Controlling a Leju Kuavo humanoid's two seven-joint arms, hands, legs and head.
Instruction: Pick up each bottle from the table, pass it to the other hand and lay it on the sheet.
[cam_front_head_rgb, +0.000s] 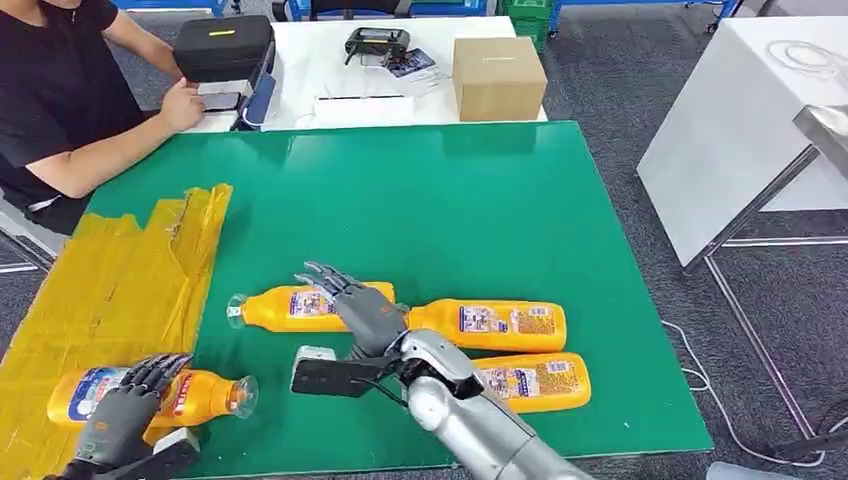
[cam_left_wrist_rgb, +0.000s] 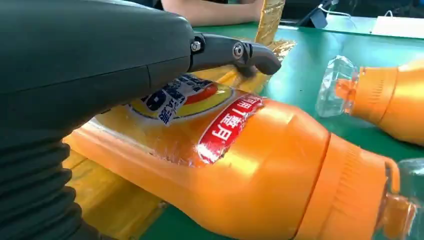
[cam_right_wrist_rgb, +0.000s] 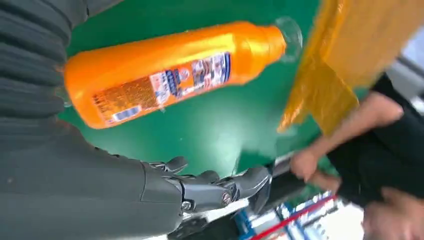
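1. While the left hand (cam_front_head_rgb: 125, 410) rests its fingers over an orange bottle (cam_front_head_rgb: 150, 395) at the lower left of the head view, that bottle lies half on the yellow sheet (cam_front_head_rgb: 110, 290), neck over the green table (cam_front_head_rgb: 480, 200); whether the hand grips or merely touches it, I cannot tell.
2. The right hand (cam_front_head_rgb: 355, 300) hovers with fingers spread and empty above the next bottle (cam_front_head_rgb: 290, 308) at centre; two more bottles (cam_front_head_rgb: 490, 325) lie lower right.
3. The step in hand looks like laying down; next, the right hand must close around that centre bottle.

Bottle (cam_left_wrist_rgb: 260, 175) under left hand: red label strip, white Chinese characters, partly legible. Other bottle labels: print too small to read.
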